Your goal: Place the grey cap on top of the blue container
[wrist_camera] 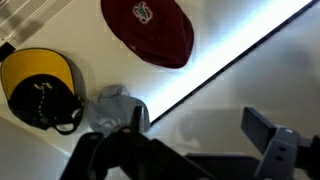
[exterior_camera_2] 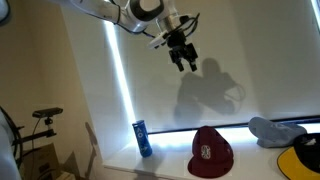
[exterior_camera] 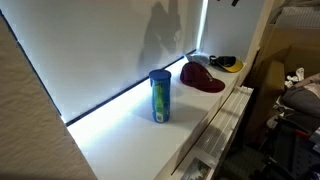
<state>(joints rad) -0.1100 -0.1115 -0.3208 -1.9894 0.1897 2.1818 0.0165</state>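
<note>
Grey cap [exterior_camera_2: 275, 130] lies at three o'clock of the red cap [exterior_camera_2: 210, 152], blue container [exterior_camera_2: 143, 138] at nine; pincer [exterior_camera_2: 184, 60] hangs overhead, jaws apart. Risk: floppy fabric could slide off or topple the container.

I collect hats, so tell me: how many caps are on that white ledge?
3. The dark red cap lies nearest the blue container; the grey cap further along; the yellow-and-black cap beside it, cut off by the picture's edge. More may lie out of view.
</note>
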